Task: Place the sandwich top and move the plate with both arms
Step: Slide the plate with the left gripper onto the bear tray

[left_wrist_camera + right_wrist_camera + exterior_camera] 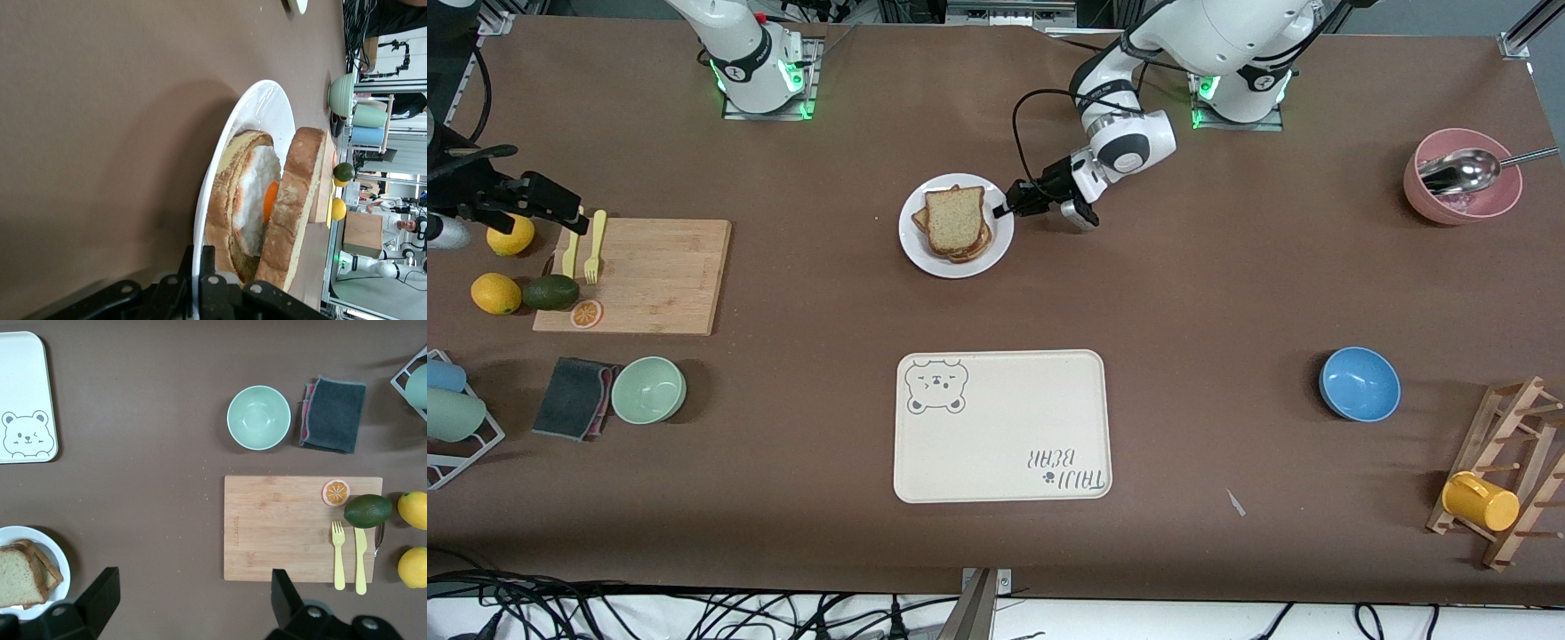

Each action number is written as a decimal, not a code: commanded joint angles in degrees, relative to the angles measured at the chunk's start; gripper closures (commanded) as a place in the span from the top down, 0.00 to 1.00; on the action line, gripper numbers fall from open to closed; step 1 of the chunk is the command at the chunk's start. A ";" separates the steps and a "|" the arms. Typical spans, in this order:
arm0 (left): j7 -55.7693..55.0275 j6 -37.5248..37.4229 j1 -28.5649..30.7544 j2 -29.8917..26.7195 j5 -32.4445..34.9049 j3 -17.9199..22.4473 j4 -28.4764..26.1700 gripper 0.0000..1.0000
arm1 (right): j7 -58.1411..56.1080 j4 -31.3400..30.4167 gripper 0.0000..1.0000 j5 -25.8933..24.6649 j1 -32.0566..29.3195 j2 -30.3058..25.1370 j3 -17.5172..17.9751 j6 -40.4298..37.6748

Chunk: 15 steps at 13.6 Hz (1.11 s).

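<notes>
Plate: one small round white plate (957, 258), mid-table, farther from the front camera than the tray.
Sandwich top: one plain wholegrain bread slice with a darker crust (955, 219), lying on top of the stack on the plate; from the left wrist it leans on the slice beneath.
Under it: one bread slice bearing a fried egg with an orange yolk (257, 193).
Left gripper (1003, 212): black, low at the plate's rim on the left arm's side, jaws pinched onto the rim.
Right gripper (580, 222): black, over the end of the board toward the right arm's end of the table, fingers spread wide, holding nothing; that arm waits.
Tray: one rectangular cream tray with a bear print (1002, 425), nearer the front camera than the plate.
Bowls: three, one pale green (648, 389), one blue (1359, 383), one pink (1462, 176) holding one metal spoon (1463, 171).
Board: one wooden cutting board (636, 276).
Cutlery: one yellow fork (593, 246), one yellow knife (361, 560).
Fruit: two lemons (495, 293), one dark avocado (551, 292), one orange slice (586, 313).
Cloth: one folded grey cloth (575, 397).
Mug: one yellow mug (1480, 501) on one wooden rack (1512, 462).
</notes>
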 commanded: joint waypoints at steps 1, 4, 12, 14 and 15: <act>6.97 -0.38 0.79 -1.79 -12.78 -0.54 0.33 0.00 | -0.30 1.19 1.00 0.52 -0.43 0.25 0.22 -0.97; 6.89 0.40 2.37 -2.23 -12.60 -0.63 1.65 0.00 | -0.30 1.19 1.00 0.52 -0.43 0.25 0.22 -0.97; 6.18 8.75 8.08 -0.22 -11.90 -0.28 12.27 0.00 | -0.30 1.10 1.00 0.43 -0.43 0.34 0.22 -0.97; 6.27 12.78 10.01 1.80 -11.20 -0.19 16.92 0.00 | -0.30 1.10 1.00 0.43 -0.43 0.25 0.22 -0.97; 6.27 15.06 10.89 3.20 -10.85 -0.19 19.82 0.00 | -0.30 1.19 1.00 0.52 -0.43 0.34 0.22 -0.97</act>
